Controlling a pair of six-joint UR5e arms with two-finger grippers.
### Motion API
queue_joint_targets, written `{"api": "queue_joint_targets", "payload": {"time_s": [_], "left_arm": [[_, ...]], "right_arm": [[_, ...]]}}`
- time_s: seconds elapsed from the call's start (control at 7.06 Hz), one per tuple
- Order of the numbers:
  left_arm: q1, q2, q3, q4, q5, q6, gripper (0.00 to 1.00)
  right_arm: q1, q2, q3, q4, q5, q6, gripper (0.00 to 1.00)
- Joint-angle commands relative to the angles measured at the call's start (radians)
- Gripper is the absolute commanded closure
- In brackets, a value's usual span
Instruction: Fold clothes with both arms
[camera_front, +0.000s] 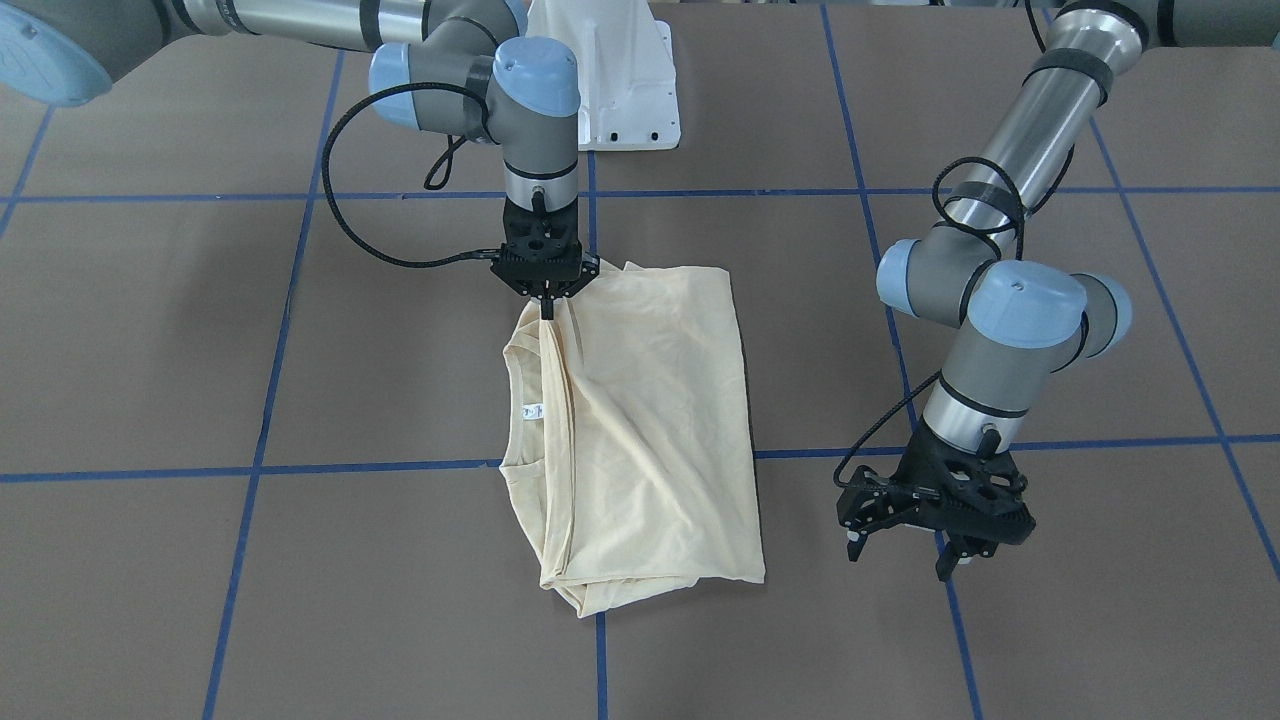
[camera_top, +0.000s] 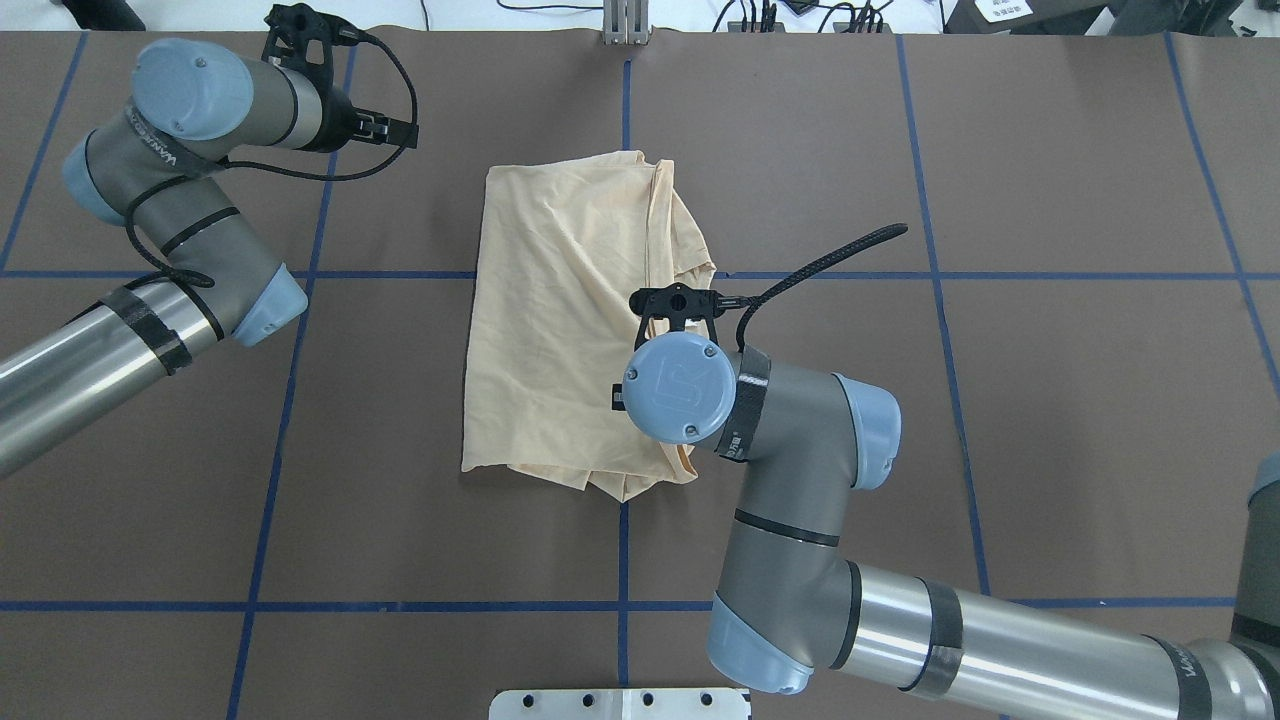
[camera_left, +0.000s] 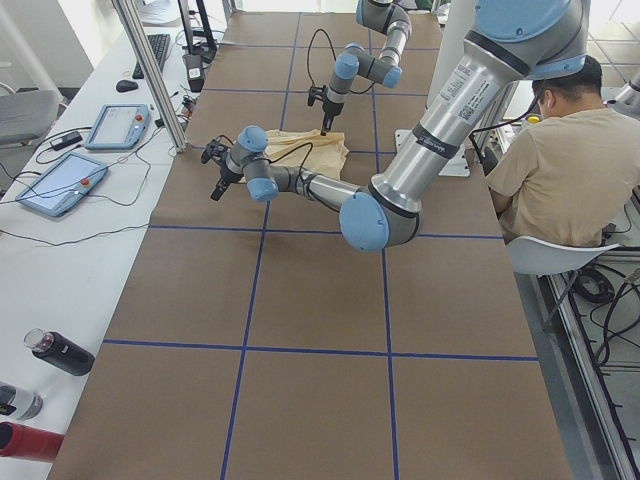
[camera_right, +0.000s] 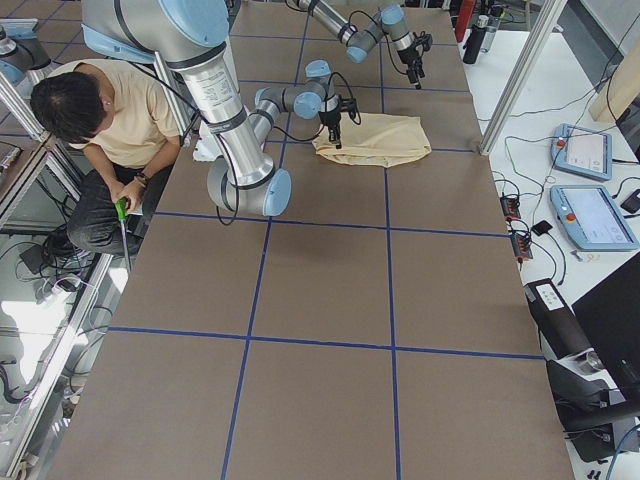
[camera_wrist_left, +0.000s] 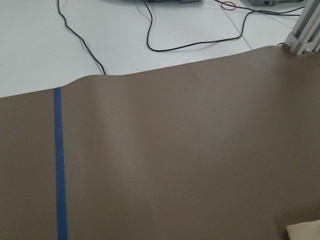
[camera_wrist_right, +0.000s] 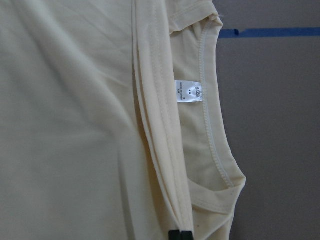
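The pale cream-yellow shirt (camera_front: 650, 430) lies folded into a rough rectangle in the middle of the brown table, print hidden, its neck opening and small white label (camera_front: 533, 410) facing up. My right gripper (camera_front: 548, 306) points straight down at the shirt's corner nearest the robot and is shut on a folded hem beside the collar. In the right wrist view the fingertips (camera_wrist_right: 179, 235) pinch that hem below the label (camera_wrist_right: 190, 91). My left gripper (camera_front: 900, 555) hangs open and empty over bare table beside the shirt, well clear of it. The overhead view shows the shirt (camera_top: 560, 300) under the right wrist.
The white pedestal base (camera_front: 620, 90) stands at the table's robot side. Blue tape lines (camera_front: 380, 466) grid the table. A seated person (camera_left: 560, 170) is beside the robot. A white bench holds touch panels (camera_left: 60, 185), cables and bottles (camera_left: 60, 352).
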Motion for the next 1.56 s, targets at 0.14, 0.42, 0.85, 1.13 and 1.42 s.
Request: {"api": "queue_joint_targets", "payload": {"time_s": [0.14, 0.42, 0.85, 1.13, 1.42], "left_arm": [[0.0, 0.0, 0.0, 0.0, 0.0, -0.001, 0.0], [0.0, 0.0, 0.0, -0.001, 0.0, -0.001, 0.0], [-0.002, 0.0, -0.04, 0.007, -0.059, -0.051, 0.0], [0.04, 0.094, -0.261, 0.017, -0.138, -0.22, 0.0], [0.188, 0.23, -0.47, 0.01, -0.129, -0.355, 0.0]], "right_arm": [[-0.022, -0.167, 0.134, 0.01, -0.021, 0.0, 0.79], [-0.038, -0.152, 0.13, 0.015, -0.064, -0.004, 0.0], [0.03, -0.139, 0.133, 0.128, -0.055, -0.012, 0.0], [0.042, -0.185, 0.172, 0.176, -0.039, -0.013, 0.0], [0.044, -0.31, 0.31, 0.176, -0.006, -0.021, 0.0]]}}
